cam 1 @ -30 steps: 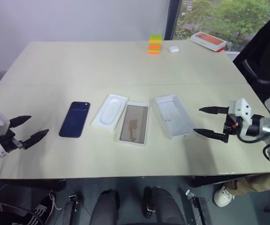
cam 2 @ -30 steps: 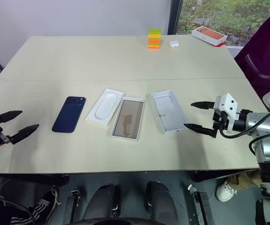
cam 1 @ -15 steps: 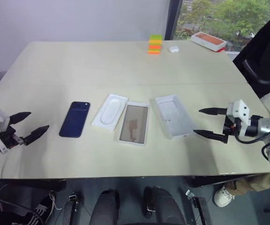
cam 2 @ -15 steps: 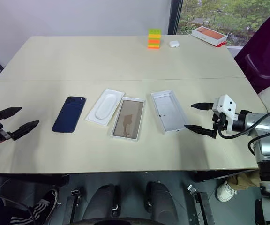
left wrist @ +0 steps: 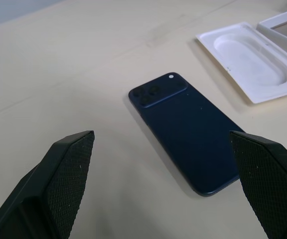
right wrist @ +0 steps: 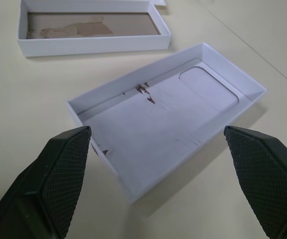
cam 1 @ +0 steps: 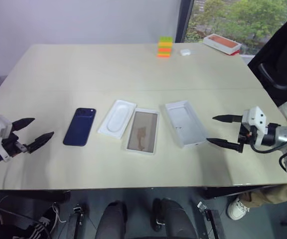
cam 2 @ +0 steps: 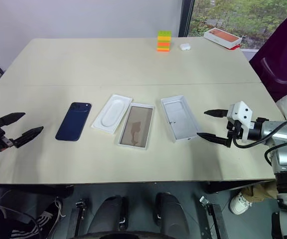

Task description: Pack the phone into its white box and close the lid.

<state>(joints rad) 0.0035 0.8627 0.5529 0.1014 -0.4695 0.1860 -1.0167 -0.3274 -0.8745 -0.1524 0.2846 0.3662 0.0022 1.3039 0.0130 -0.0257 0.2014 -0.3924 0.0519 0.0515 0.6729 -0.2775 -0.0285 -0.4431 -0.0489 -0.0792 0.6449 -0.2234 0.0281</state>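
Observation:
The dark navy phone (cam 1: 79,126) lies flat on the table, back up, camera cluster at its far end. The white box (cam 1: 143,131) with a tan floor sits to its right, past a white insert. Further right lies the lid (cam 1: 185,123), upside down, plain white inside. My left gripper (cam 1: 32,132) hovers open just left of the phone (left wrist: 183,128), empty. My right gripper (cam 1: 222,130) stands open just right of the lid (right wrist: 163,112), nothing between its fingers.
A white insert (cam 1: 117,118) with an oval hollow lies between phone and box. At the table's far edge stand a stack of coloured blocks (cam 1: 164,47), a small white case (cam 1: 185,52) and an orange-topped flat box (cam 1: 221,43). A dark chair (cam 1: 278,59) sits at the right.

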